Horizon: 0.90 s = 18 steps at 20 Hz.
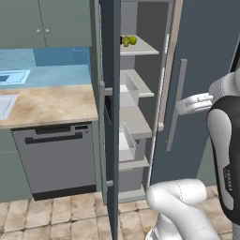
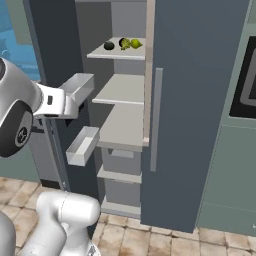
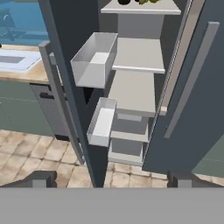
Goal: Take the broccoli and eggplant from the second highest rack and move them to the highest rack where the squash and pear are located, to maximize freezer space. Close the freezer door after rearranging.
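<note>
Dark and green produce (image 2: 123,44) sits bunched on the highest rack (image 2: 116,53) of the open freezer, a dark piece to the left and yellow-green pieces to the right, too small to tell which is broccoli, eggplant, squash or pear; the second highest rack (image 2: 120,90) lies bare. The gripper (image 3: 112,177), fingers spread wide and holding nothing, hangs back from the shelves, facing in past the open freezer door (image 1: 110,117) and its two door bins (image 3: 94,63). Judging by this, the rearranging looks done and the door's closing remains.

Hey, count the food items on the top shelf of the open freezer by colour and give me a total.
Dark items: 2
Green items: 2
Total: 4
</note>
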Tool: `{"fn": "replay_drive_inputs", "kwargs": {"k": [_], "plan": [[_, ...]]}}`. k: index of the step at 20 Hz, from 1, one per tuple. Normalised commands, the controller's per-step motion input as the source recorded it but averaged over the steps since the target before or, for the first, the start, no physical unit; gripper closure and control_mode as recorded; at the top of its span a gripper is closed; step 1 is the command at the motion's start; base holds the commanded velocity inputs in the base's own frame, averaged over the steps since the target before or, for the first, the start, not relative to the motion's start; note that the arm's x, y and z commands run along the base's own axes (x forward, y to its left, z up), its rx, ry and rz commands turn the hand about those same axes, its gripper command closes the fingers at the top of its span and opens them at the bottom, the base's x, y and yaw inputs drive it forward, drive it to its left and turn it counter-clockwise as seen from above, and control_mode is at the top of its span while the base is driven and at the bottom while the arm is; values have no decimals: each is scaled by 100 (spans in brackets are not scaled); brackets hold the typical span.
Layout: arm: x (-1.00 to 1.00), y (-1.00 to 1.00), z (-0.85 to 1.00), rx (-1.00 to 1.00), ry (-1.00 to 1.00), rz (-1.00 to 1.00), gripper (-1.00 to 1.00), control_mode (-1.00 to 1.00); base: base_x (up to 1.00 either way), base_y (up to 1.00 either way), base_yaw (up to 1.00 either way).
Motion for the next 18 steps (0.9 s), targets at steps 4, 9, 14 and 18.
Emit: {"fn": "replay_drive_inputs", "kwargs": {"k": [4, 9, 14, 18], "plan": [[0, 0, 0, 0, 0, 0, -100, 100, -1, 2, 0], [-3, 60, 0, -6, -2, 0, -100, -100, 0, 0, 0], [0, 92, 13, -13, 0, 0, -100, -100, 0, 0, 0], [7, 73, 10, -11, 0, 0, -100, -100, 0, 0, 0]]}}
